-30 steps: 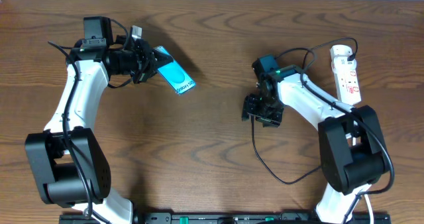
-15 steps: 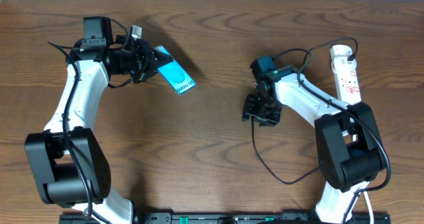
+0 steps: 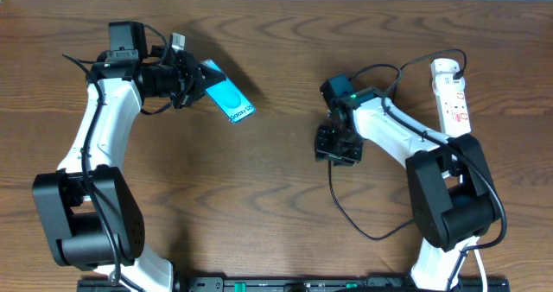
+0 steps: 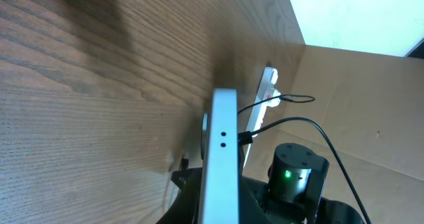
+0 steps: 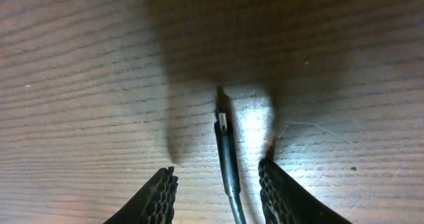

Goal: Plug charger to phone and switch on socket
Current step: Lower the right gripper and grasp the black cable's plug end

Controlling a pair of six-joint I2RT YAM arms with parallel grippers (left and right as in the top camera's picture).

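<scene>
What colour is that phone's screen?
Cyan and white; the phone shows best from overhead.

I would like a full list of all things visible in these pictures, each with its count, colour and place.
table: one, brown wood, under everything.
phone: one, cyan-and-white screen, left of centre, held at one end.
charger: one, thin black cable, loops over the right half of the table; its connector tip lies on the wood.
socket: one, white with red switches, far right of the table.
arms: two, white and black, one on each side.
left gripper: one, black, shut on the phone.
right gripper: one, black, open, low over the charger's tip, one finger on either side of the cable, not touching it.
</scene>
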